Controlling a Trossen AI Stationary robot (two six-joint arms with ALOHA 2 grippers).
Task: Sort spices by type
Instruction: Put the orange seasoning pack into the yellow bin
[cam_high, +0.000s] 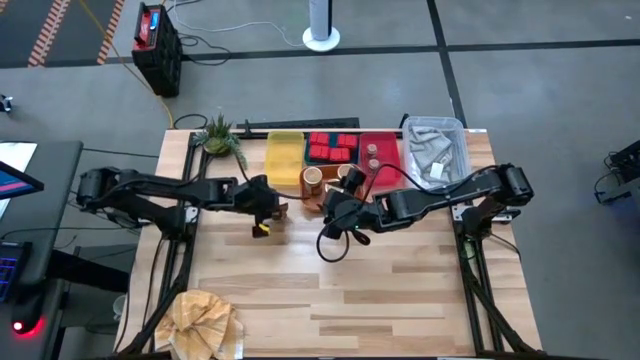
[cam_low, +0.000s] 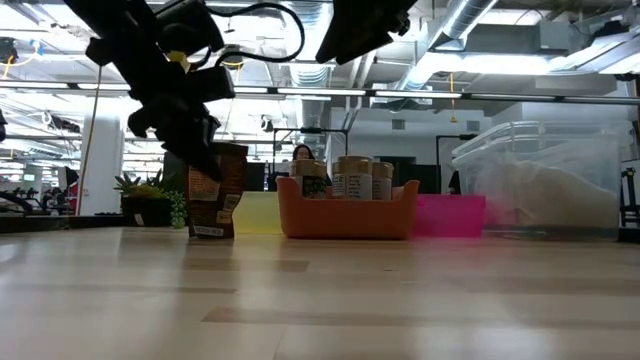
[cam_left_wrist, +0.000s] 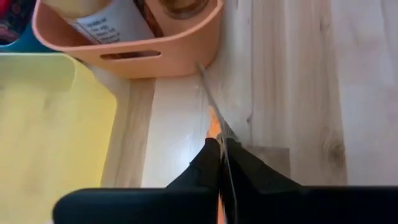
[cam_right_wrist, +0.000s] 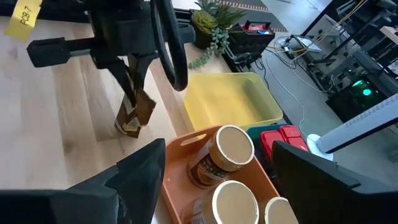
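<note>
Brown pouch stands on the table beside the orange tray. Left gripper pinches shut on its thin top edge. Probably light, soft, crushable: hold the top seam. Right gripper hovers open over the jars.

Pale wooden plank table top, smooth, faint sheen. Orange plastic tray, matt, smooth; yellow plastic tray likewise. Clear plastic bin, glossy, upper right of table. Crumpled tan cloth, lower left. Dark brown paper pouch, creased, slightly shiny.
</note>
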